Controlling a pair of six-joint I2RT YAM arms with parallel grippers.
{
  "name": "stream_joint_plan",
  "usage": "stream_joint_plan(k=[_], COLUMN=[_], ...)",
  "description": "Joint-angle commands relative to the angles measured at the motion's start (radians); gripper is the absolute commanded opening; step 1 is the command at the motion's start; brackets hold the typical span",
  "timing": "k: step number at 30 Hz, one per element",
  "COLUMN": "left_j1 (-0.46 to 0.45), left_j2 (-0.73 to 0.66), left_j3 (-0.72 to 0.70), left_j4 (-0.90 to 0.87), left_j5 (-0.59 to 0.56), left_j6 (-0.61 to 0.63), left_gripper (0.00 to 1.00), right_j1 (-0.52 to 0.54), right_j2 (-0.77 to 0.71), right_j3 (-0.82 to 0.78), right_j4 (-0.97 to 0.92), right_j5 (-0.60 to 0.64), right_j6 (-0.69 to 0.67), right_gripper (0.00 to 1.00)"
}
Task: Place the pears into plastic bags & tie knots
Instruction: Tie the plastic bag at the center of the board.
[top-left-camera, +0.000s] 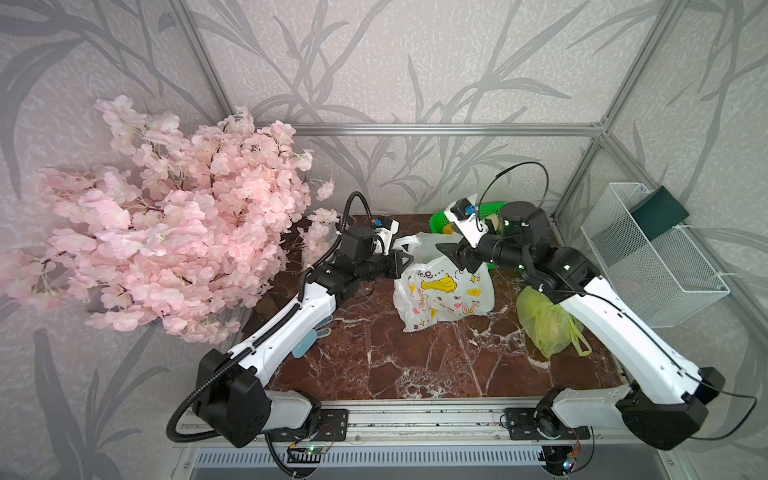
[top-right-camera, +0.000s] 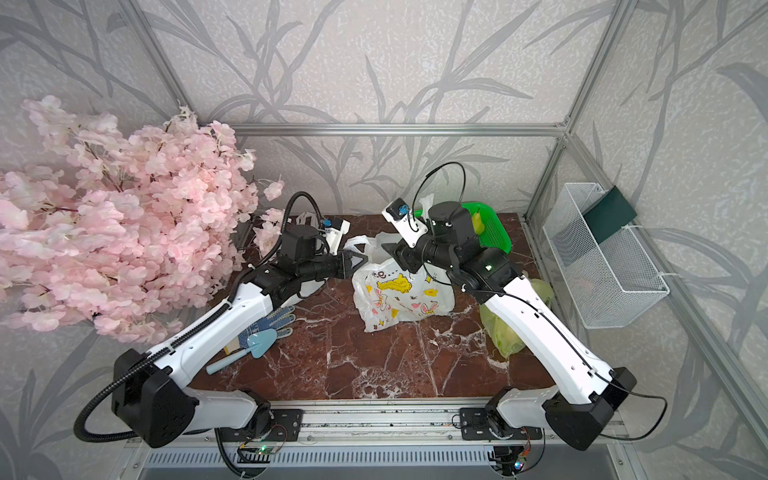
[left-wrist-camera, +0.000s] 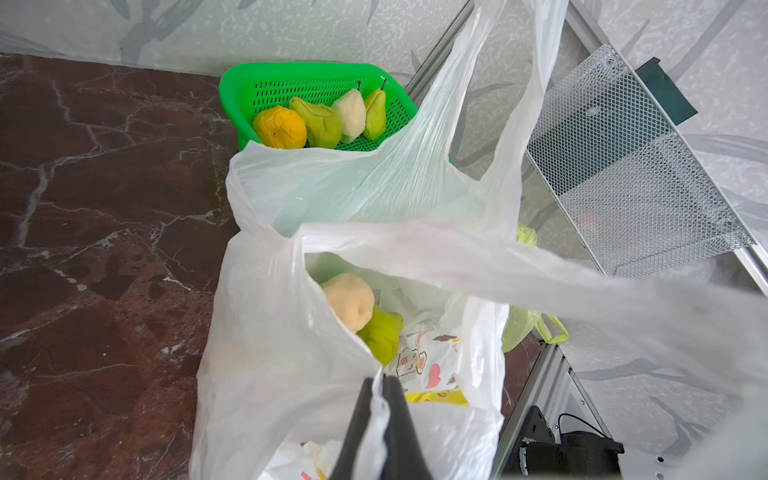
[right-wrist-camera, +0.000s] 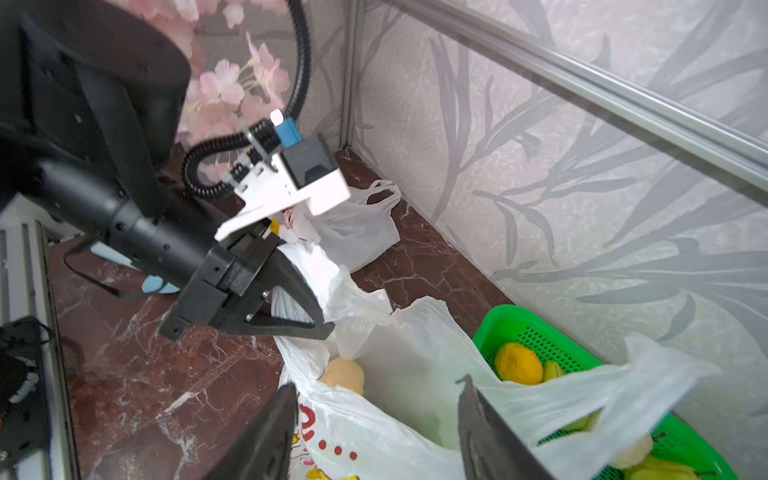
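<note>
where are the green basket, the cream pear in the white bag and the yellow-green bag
green basket (left-wrist-camera: 299, 70): left wrist view, on its rim by the wall
cream pear (left-wrist-camera: 348, 301): left wrist view, on its rounded body
yellow-green bag (top-left-camera: 540, 320): in a top view, on its bulging middle

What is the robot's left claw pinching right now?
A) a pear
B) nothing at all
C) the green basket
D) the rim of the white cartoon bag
D: the left gripper is shut on the white bag, with a fold of its rim squeezed between the jaws.
</note>
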Motion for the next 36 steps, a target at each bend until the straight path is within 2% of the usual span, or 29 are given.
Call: stream_joint_plan(k=[1, 10, 15, 18, 23, 25, 27, 29, 32, 36], left_j1=[0.002, 0.002, 0.002, 0.001, 0.000, -0.001, -0.017, -0.029, -0.024, -0.012], left_j2=[-0.017, -0.013, -0.014, -0.017, -0.035, -0.054, -0.092, -0.148, -0.214, -0.283], left_j3=[0.045, 0.046, 0.051, 0.058, 0.052, 0.034, 0.000, -0.037, -0.061, -0.093], left_j4=[-0.028, -0.031, -0.042, -0.066, -0.097, -0.080, -0.055, -0.058, -0.110, -0.103], left_j5=[0.013, 0.024, 0.035, 0.032, 0.008, 0.006, 0.014, -0.037, -0.125, -0.143], left_j6=[0.036, 0.042, 0.050, 0.065, 0.108, 0.133, 0.189, 0.274, 0.361, 0.413], left_gripper=[0.00, 0.00, 0.00, 0.00, 0.00, 0.01, 0.19, 0.47, 0.65, 0.88], right_j1=[0.011, 0.017, 0.018, 0.017, 0.005, 0.000, -0.003, -0.003, -0.005, -0.007], right_j2=[0.013, 0.139, 0.215, 0.252, 0.237, 0.226, 0.214, 0.198, 0.170, 0.146], right_j3=[-0.087, -0.134, -0.140, -0.130, -0.115, -0.088, -0.075, -0.060, -0.050, -0.027], right_j4=[0.181, 0.376, 0.516, 0.592, 0.742, 0.748, 0.744, 0.700, 0.622, 0.555], right_j5=[-0.097, -0.076, -0.086, -0.120, -0.198, -0.243, -0.280, -0.314, -0.356, -0.388], right_j6=[-0.079, -0.079, -0.074, -0.057, 0.075, 0.140, 0.187, 0.194, 0.163, 0.151], right_gripper=[0.60, 0.56, 0.50, 0.37, 0.03, 0.00, 0.00, 0.00, 0.00, 0.00])
